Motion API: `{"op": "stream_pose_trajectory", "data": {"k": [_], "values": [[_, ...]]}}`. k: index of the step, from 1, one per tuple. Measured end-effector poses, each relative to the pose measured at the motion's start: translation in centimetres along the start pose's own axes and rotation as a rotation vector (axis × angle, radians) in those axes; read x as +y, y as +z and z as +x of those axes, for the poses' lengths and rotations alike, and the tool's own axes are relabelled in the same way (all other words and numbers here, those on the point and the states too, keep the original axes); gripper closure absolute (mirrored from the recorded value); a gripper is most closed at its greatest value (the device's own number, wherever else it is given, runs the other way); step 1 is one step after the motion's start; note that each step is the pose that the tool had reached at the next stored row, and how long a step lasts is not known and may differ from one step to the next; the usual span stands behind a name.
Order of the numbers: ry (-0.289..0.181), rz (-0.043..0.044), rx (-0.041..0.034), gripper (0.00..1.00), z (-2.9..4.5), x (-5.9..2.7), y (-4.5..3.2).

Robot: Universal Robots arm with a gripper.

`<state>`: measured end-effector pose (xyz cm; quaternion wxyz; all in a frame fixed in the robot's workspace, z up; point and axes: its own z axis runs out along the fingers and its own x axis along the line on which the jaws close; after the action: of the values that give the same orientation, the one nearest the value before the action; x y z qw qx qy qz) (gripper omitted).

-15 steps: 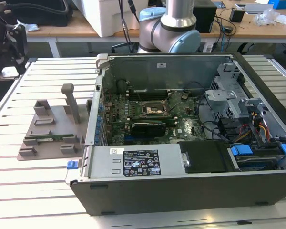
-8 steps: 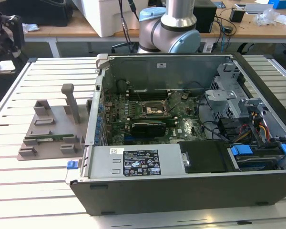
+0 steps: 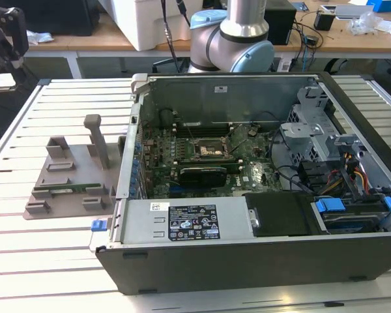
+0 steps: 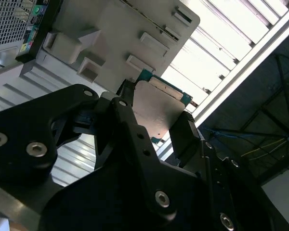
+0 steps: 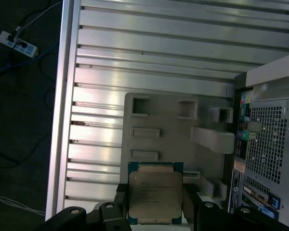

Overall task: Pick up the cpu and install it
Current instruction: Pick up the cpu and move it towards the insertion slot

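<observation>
Silvery square cpu (image 5: 155,185) with a thin green edge, pinched by two opposite sides between the black fingers of the gripper (image 4: 156,108), seen in both wrist views. Beneath it and apart from it, a grey moulded tray (image 5: 173,125) on the slatted metal table (image 5: 159,53), just beside the open computer case (image 3: 247,215). Inside the case in the exterior view, the motherboard socket (image 3: 205,149), well apart from the tray.

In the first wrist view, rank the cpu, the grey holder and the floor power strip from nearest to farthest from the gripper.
1. cpu, clamped in the gripper.
2. grey holder, on the slatted table behind the cpu.
3. power strip, on the floor beyond the table's edge.
</observation>
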<state>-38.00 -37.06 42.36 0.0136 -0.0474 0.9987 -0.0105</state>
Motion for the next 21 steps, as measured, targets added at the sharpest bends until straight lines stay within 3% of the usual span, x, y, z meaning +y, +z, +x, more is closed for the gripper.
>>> {"op": "stream_pose_trajectory", "data": {"k": [9,15,16,17,21], "values": [[0.0,-0.0002,0.0,0.45,-0.08,-0.07,-3.01],[0.0,-0.0009,-0.0001,0.45,-0.09,-0.07,-3.12],[0.0,-0.0083,-0.0006,0.45,-0.17,-0.08,-3.12],[0.0,-0.0148,-0.0008,0.45,-0.64,-0.13,-3.09],[0.0,-0.0154,0.0017,0.45,-2.13,-0.26,-2.89]]}}
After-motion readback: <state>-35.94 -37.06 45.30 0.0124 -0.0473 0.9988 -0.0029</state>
